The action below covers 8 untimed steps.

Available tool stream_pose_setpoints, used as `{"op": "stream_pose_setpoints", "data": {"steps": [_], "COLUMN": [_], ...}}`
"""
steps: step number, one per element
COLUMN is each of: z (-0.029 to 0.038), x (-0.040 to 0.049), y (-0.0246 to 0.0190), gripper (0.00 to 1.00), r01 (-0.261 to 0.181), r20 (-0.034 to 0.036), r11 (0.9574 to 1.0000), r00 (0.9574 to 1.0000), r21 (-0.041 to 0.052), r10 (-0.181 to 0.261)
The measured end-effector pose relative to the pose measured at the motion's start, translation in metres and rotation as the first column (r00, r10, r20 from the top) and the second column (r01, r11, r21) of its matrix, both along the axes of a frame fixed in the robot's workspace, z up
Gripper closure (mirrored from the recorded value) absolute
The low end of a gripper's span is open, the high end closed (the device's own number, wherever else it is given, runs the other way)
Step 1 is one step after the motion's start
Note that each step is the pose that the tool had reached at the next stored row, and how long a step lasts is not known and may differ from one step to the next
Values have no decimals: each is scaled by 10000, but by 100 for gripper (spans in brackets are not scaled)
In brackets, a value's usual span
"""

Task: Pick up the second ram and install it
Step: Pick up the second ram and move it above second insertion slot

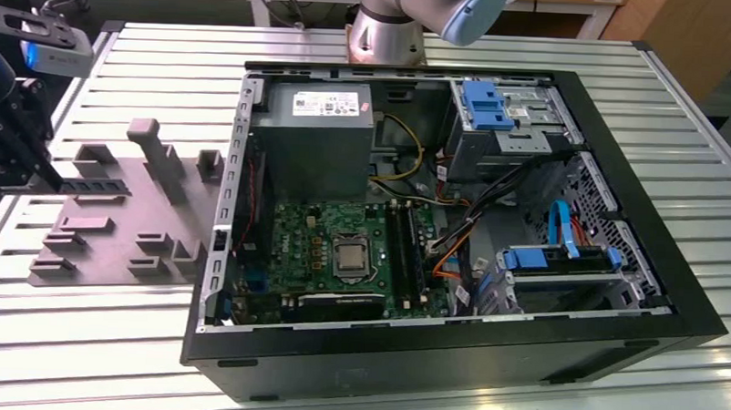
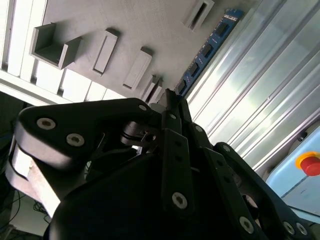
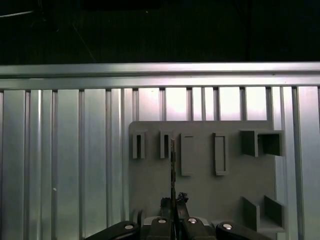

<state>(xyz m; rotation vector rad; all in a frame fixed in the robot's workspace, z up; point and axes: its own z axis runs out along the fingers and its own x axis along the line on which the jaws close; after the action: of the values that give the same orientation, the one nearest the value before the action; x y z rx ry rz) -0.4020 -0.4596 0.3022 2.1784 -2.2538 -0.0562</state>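
The gripper (image 1: 48, 177) hangs at the exterior view's left, over the grey plate (image 1: 134, 229) on the slatted table (image 1: 93, 341), well apart from the open case (image 1: 458, 359). Its fingers are closed tight on one end of the ram (image 1: 99, 186), which juts out over the plate toward the exterior view's right. In the second wrist view the ram (image 2: 207, 47) shows blue-green; in the first wrist view it (image 3: 173, 165) is edge-on, running straight out from the gripper (image 3: 173, 202). It does not touch the plate.
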Motion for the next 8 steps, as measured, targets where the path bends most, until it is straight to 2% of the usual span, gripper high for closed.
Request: {"op": "stream_pose_setpoints", "data": {"steps": [8], "z": [85], "x": [0], "y": [0], "gripper": [86], "r01": [1], "r20": [0], "r11": [10000], "r00": [10000], "r21": [-1], "r10": [-1]}}
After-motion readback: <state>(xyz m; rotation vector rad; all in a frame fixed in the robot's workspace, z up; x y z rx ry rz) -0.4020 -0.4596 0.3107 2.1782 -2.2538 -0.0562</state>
